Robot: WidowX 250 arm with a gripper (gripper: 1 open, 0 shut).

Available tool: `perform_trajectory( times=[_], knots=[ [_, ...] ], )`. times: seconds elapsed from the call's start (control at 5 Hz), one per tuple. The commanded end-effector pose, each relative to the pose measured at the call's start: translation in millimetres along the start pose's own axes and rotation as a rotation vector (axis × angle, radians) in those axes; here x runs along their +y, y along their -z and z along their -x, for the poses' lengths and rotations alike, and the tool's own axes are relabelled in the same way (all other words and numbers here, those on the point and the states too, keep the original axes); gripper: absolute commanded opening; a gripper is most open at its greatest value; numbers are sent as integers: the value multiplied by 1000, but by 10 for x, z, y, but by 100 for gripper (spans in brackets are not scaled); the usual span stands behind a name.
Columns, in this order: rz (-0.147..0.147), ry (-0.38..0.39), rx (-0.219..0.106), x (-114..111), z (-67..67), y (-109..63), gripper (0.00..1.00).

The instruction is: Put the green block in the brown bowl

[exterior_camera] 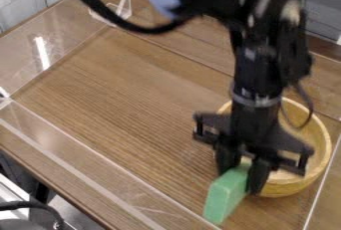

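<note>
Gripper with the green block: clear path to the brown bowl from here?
Probably yes. The gripper is shut on the green block, lifted off the table, right beside the brown bowl; nothing stands between them.
</note>
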State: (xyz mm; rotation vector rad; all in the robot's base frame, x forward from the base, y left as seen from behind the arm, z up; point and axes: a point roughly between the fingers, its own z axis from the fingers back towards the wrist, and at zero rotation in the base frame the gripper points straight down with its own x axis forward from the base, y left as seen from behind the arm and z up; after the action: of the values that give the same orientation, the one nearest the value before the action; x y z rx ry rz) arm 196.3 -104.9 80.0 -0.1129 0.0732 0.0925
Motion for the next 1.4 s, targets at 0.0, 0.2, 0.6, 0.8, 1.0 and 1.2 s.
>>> perform_trajectory(
  times=[0.0, 0.2, 0.6, 0.8, 1.0, 1.2],
  knots=[
    [29, -74, -89, -10, -120, -639, 0],
    [34, -103, -136, -133, -216, -1023, 0],
    [52, -65, -208, -329, -76, -862, 0],
    [60, -61, -238, -402, -79, -759, 0],
    [71, -79, -268, -384, -125, -801, 0],
    [79, -91, -289, -353, -140, -861, 0]
  ],
)
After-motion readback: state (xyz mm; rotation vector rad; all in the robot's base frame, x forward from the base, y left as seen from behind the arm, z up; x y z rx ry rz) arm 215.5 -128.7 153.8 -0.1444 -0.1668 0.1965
